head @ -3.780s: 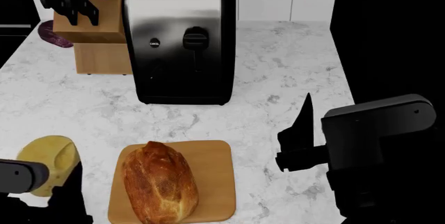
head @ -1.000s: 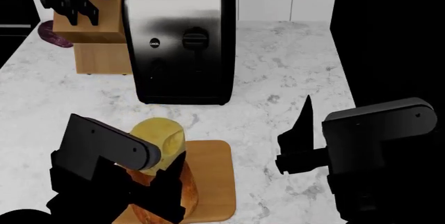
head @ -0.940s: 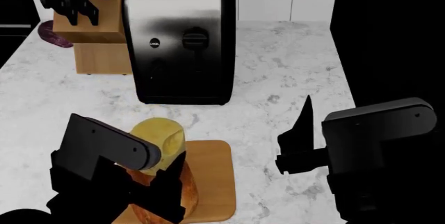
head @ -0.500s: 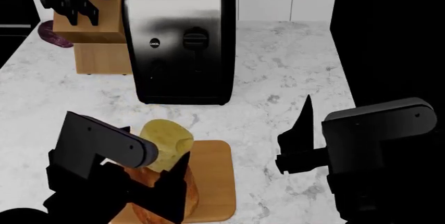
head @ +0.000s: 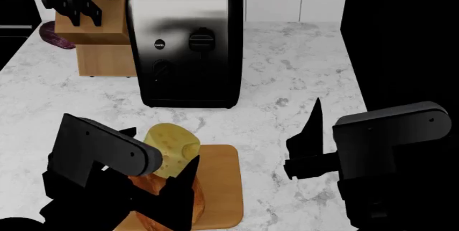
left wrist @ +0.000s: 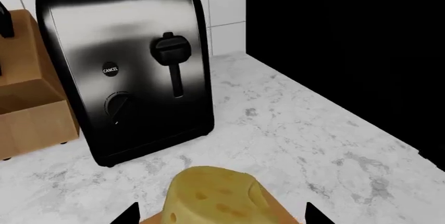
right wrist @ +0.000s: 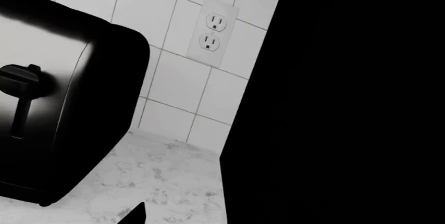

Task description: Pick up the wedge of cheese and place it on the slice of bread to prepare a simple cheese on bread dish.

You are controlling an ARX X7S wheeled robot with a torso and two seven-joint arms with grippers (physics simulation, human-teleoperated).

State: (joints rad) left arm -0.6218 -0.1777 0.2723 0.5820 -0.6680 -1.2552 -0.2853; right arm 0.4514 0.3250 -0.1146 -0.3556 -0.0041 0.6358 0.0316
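Note:
The wedge of cheese (head: pixel 171 149), pale yellow with holes, rests on the far end of the golden-brown slice of bread (head: pixel 199 203), which lies on a wooden cutting board (head: pixel 223 182). My left gripper (head: pixel 161 148) straddles the cheese with its jaws wide open, and most of the loaf is hidden under it. In the left wrist view the cheese (left wrist: pixel 212 198) sits between the two fingertips (left wrist: pixel 128 216) without touching either. My right gripper (head: pixel 305 134) hangs open and empty to the right of the board. Only one of its fingertips (right wrist: pixel 137 215) shows in the right wrist view.
A black toaster (head: pixel 186 43) stands behind the board on the white marble counter (head: pixel 287 80). A wooden knife block (head: pixel 93 27) and a purple object (head: pixel 54 35) are at the back left. A tiled wall with an outlet (right wrist: pixel 214 31) is behind. A dark area borders the counter's right edge.
My left gripper carried the cheese from the left over the loaf, then opened. The cheese now rests on the bread and the gripper has drawn back slightly. The right arm has not moved.

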